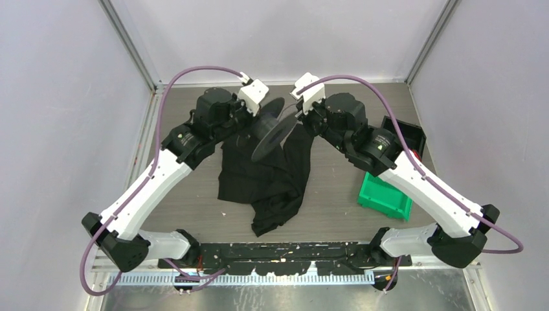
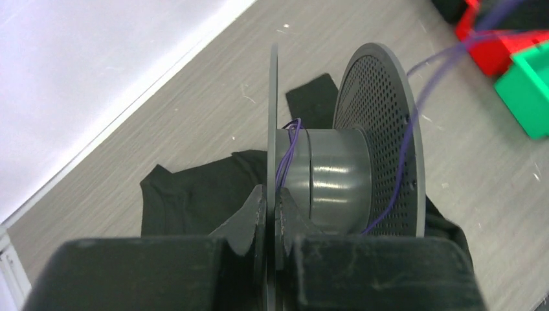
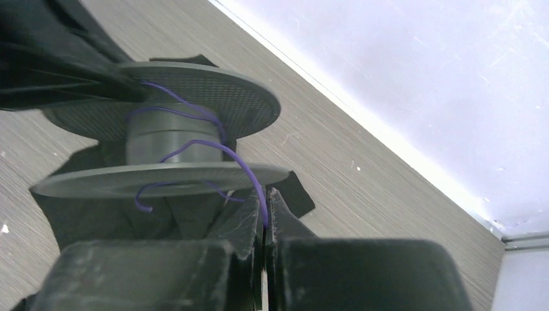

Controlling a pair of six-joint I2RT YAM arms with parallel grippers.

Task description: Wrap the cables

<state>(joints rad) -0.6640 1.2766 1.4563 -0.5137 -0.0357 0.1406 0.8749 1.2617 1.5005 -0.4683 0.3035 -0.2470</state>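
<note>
A grey spool with two round flanges is held up above a black cloth at the back middle. My left gripper is shut on the thin edge of one flange. A thin purple wire makes a few loose turns round the spool's hub and runs off past the perforated flange. In the right wrist view the spool lies sideways and the wire arcs from the hub down between my right gripper's fingers, which are shut on it.
A black cloth garment lies spread on the table under the spool. A green bin, a red bin and a black tray sit at the right. White walls close the back and sides.
</note>
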